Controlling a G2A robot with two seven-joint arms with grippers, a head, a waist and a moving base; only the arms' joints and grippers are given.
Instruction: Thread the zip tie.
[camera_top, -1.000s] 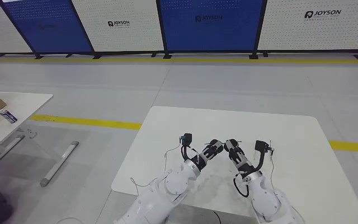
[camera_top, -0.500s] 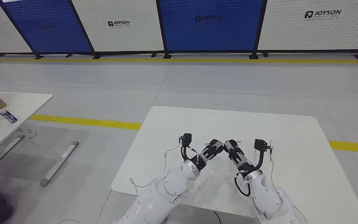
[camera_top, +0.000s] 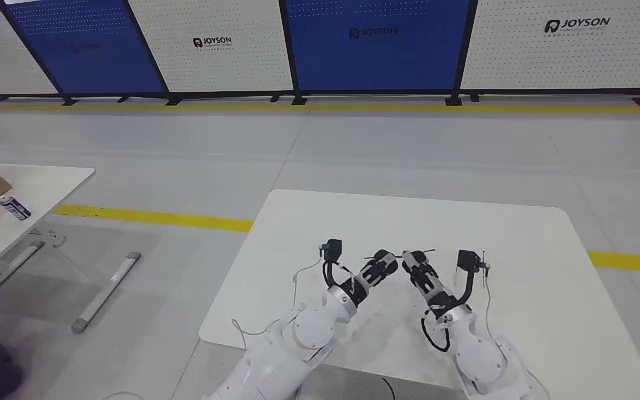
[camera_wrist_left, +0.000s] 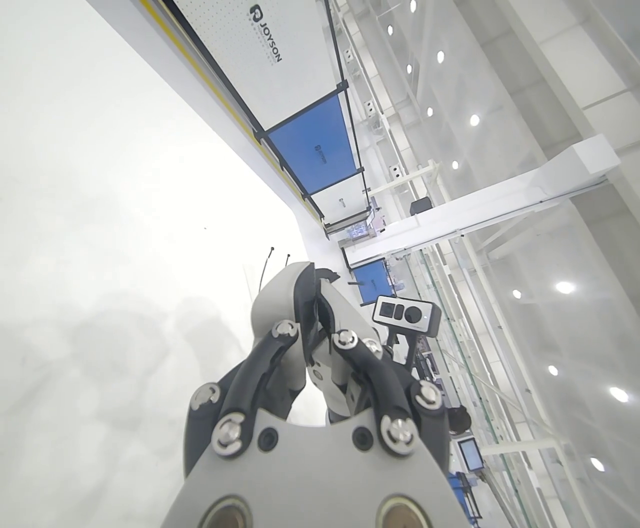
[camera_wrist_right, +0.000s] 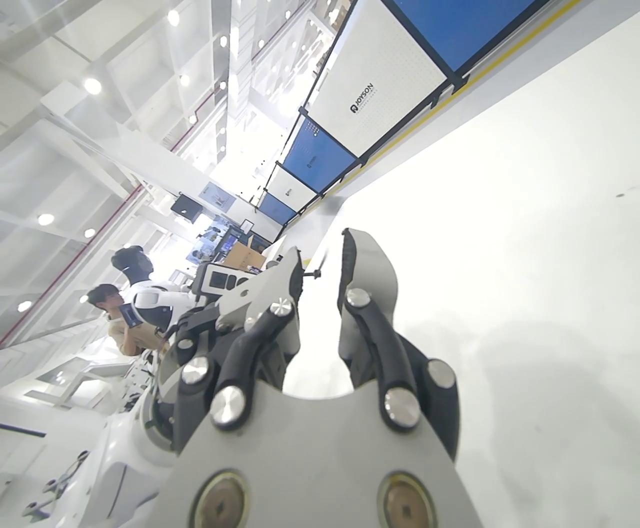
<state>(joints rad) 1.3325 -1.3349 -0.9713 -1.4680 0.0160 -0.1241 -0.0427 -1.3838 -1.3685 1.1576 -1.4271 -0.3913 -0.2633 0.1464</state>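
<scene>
My left gripper (camera_wrist_left: 314, 274) is shut, and a short black piece juts out past its fingertips. In the right wrist view a thin black zip tie (camera_wrist_right: 318, 271) pokes out from behind one finger (camera_wrist_right: 292, 270) of my right gripper (camera_wrist_right: 322, 252), which stands open with the tie's head in the gap. From above, the left gripper (camera_top: 384, 263) and right gripper (camera_top: 411, 261) nearly meet tip to tip over the front middle of the white table (camera_top: 500, 225).
No spare black zip ties (camera_wrist_left: 269, 256) lie on the table beyond the left gripper. The right arm's wrist camera (camera_wrist_left: 407, 313) sits close beside it. A smaller white table (camera_top: 35, 195) stands far off to the left.
The right arm has shifted very slightly to the right. The left arm stays where it was.
</scene>
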